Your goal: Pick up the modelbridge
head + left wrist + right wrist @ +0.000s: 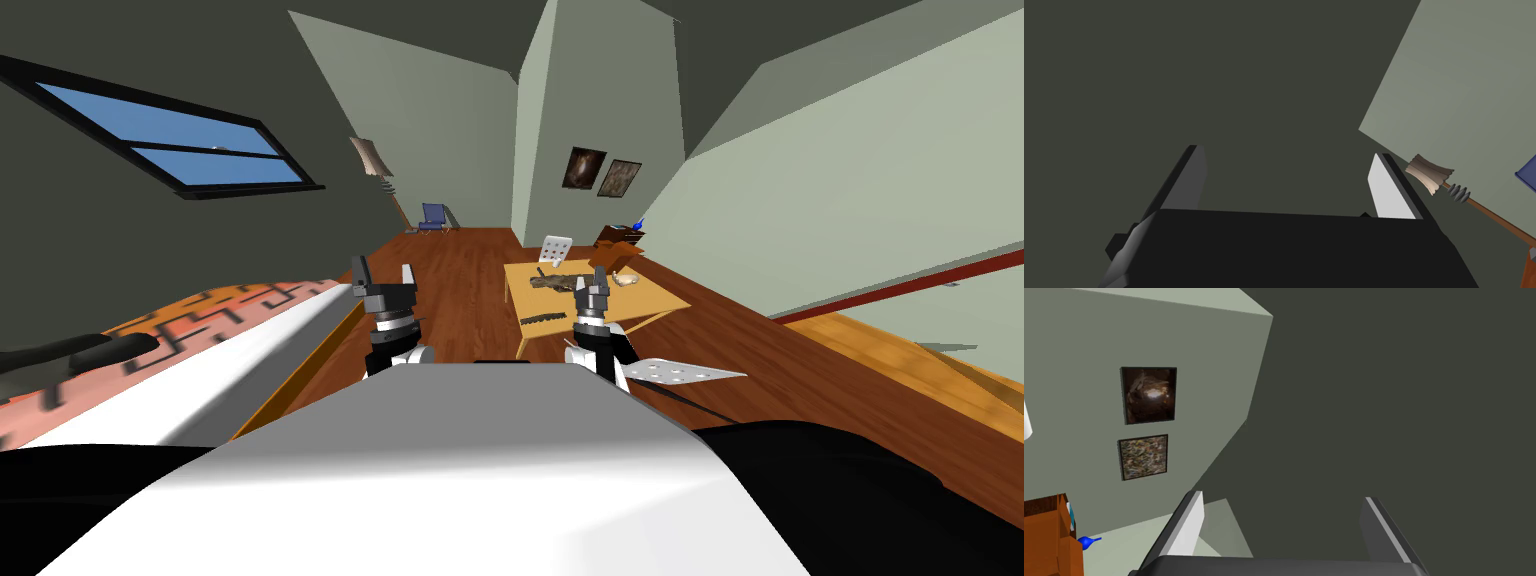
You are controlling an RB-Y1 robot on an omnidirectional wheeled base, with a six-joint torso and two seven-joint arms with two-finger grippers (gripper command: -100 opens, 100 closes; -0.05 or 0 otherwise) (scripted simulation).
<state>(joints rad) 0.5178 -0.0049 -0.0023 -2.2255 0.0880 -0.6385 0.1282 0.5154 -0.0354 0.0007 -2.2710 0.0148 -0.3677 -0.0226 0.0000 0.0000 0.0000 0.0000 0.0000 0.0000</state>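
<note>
Nothing grasped yet: the model bridge [552, 281] lies on the yellow surface [655, 298] near its far left corner. Left gripper [383, 272] and right gripper [592, 288] hover, fingers spread and empty. Approach and grasp remain.

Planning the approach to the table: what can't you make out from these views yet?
1. Brown long piece, likely the modelbridge: head view, too small for detail; one end hidden behind the right jaws.
2. Dark strip by the table's near edge: head view, too small to identify.
3. Pale object past the right jaws: head view, too small to name.
</note>
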